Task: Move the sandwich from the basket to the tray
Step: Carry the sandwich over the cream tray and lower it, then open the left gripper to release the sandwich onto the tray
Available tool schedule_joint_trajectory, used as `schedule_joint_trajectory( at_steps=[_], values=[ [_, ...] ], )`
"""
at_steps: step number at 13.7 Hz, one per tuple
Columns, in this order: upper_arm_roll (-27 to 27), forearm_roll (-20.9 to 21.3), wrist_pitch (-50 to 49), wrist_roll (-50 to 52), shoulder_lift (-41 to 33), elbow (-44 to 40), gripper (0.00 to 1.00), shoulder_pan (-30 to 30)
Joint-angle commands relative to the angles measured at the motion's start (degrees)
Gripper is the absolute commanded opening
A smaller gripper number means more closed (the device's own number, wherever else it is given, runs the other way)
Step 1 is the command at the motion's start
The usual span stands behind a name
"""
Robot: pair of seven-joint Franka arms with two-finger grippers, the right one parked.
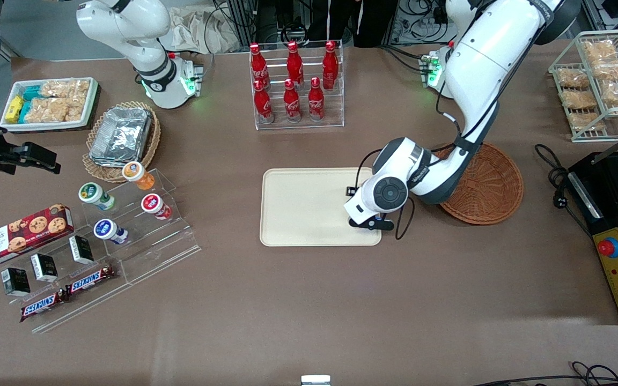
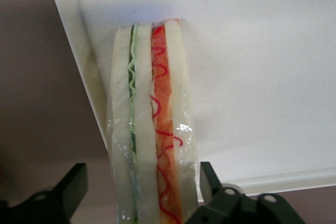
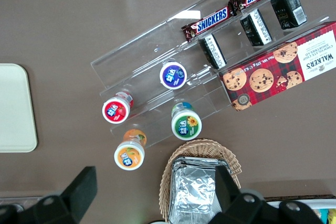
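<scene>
Sandwich (image 2: 149,129) is a plastic-wrapped wedge seen edge-on: three white bread slices, a wavy green layer between two of them, an orange-red layer with red squiggles between the other two. Wrap shows glare and creases near the tool end. One end of it touches the tray (image 2: 252,66) surface, close to the tray's rim, and part of it overhangs the brown bench (image 2: 37,77). It stands on edge, not flat.

Tool (image 2: 143,184) sits with one dark finger on each side of the sandwich; one finger (image 2: 71,187) stands clearly apart from the wrap, the other finger (image 2: 210,179) is just beside it. Not gripping tight as far as visible, jaws spread wider than the sandwich.

In the front view the tool (image 1: 365,220) hangs low over the tray (image 1: 303,206) at the edge nearest the working arm's end of the bench (image 1: 309,300); the arm hides the sandwich there. Reddish-brown basket (image 1: 488,185) lies just beside that tray edge, toward the working arm's end, partly covered by the arm. No sandwich visible in the basket's exposed part.

Cola bottle rack (image 1: 295,86) stands farther from the front camera than the tray.
</scene>
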State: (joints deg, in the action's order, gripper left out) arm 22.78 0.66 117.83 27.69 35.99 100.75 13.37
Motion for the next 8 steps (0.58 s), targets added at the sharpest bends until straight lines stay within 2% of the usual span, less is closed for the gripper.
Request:
schedule_joint_trajectory(
  at_steps=[1,8],
  values=[
    [-0.1,1.1,-1.2,0.9,-0.4,-1.6,1.0,0.1],
    [-3.1,1.1,-10.1,1.1,-13.8,-2.0,1.0,-1.6]
  ],
)
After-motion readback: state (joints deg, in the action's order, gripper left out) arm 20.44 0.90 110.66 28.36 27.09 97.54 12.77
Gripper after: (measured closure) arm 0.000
